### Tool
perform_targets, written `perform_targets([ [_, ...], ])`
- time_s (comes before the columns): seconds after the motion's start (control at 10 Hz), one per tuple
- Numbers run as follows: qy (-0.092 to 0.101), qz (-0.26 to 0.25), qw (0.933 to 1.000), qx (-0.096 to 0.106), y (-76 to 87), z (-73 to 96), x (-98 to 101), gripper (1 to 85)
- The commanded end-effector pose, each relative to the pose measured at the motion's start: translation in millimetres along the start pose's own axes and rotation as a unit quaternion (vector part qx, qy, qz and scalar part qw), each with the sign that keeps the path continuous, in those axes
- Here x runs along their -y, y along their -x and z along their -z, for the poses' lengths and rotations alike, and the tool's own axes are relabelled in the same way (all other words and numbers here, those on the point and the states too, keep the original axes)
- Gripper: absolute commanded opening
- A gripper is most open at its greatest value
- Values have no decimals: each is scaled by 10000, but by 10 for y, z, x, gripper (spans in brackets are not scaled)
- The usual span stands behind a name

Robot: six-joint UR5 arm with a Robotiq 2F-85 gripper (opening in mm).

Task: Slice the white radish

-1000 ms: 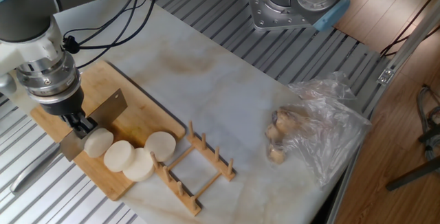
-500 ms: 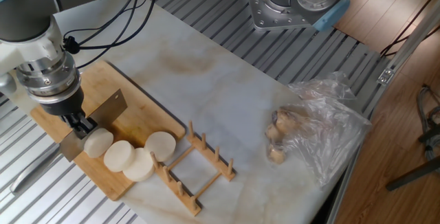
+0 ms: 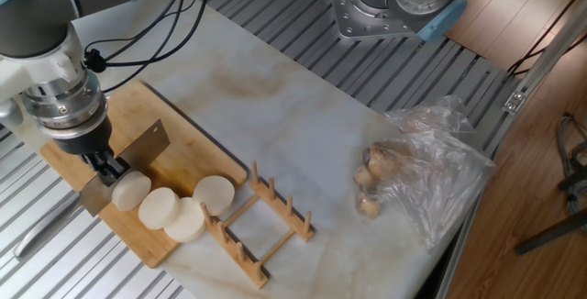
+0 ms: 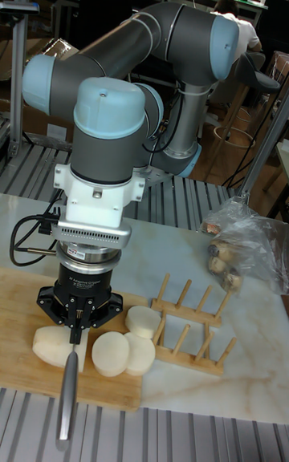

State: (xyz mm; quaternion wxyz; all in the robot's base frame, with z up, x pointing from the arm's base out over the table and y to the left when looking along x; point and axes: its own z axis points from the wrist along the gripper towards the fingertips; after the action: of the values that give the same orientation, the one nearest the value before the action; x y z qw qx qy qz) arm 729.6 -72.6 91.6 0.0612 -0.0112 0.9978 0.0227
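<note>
A UR5 arm works over a wooden cutting board (image 3: 174,166) at the near left of the marble-topped bench (image 3: 303,125), its claw (image 3: 108,168) clamped tight on the spine of a broad cleaver (image 3: 128,164) so the blade stands on edge, square to the white radish (image 4: 54,347). The remaining stub lies on the board directly under the tool, the blade set against it, judged to be placed for the next cut. Three round slices (image 3: 179,209) sit just right of the stub, overlapping one another, apparently left where they fell from the blade. A wooden slatted rack (image 3: 261,221) stands just beside the board's right end, empty of plates or slices. Well apart on the bench's right side, a crumpled clear plastic bag (image 3: 431,175) holds several brownish lumps (image 3: 371,184), clear of the cutting area
</note>
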Motion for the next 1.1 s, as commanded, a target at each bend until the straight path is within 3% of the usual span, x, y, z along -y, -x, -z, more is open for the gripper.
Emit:
perform_targets([
  [0.0, 61, -10, 10000, 10, 10, -5, -12, 13],
  [1.0, 78, -20, 9999, -67, -24, -69, -28, 13],
])
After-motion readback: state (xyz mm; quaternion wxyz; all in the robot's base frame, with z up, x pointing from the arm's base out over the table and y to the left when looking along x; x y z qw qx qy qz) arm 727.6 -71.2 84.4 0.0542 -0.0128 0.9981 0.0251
